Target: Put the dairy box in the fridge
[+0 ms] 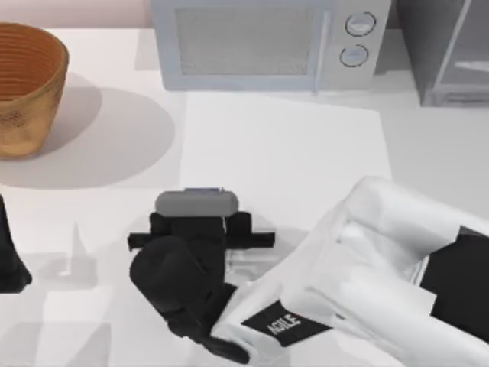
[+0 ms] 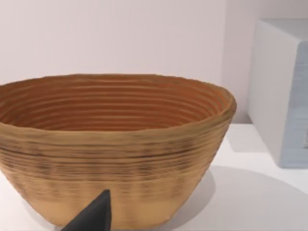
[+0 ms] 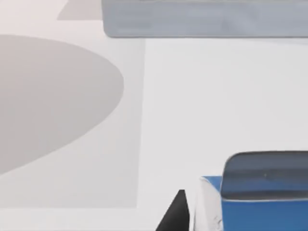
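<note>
A pale wall rose behind a white counter [image 1: 283,153] that carried everything in sight. Along the counter's back edge stood a white microwave [image 1: 267,42] with two round knobs, and at the back right corner the fridge [image 1: 447,50], dark grey with a pale-framed glassy door panel, showed only in part. A woven basket [image 1: 27,88] sat near the back left corner, throwing a round shadow across the surface; the left wrist view looked straight at its ribbed side, with the microwave's pale flank beyond it. The left arm [image 1: 11,260] was parked at the counter's left edge, and whether its fingers were spread or pressed together could not be told; only a dark fingertip [image 2: 94,216] showed in front of the basket. The right arm reached in from the front right corner, its white shell and black wrist leading to the right gripper [image 1: 200,229] over the front middle of the counter. The dairy box [image 3: 255,197] was directly at that gripper, its blue side and grey top close in the right wrist view with one dark fingertip [image 3: 175,214] just beside it. Whether the fingers pinched the carton or stood apart from it could not be told.
</note>
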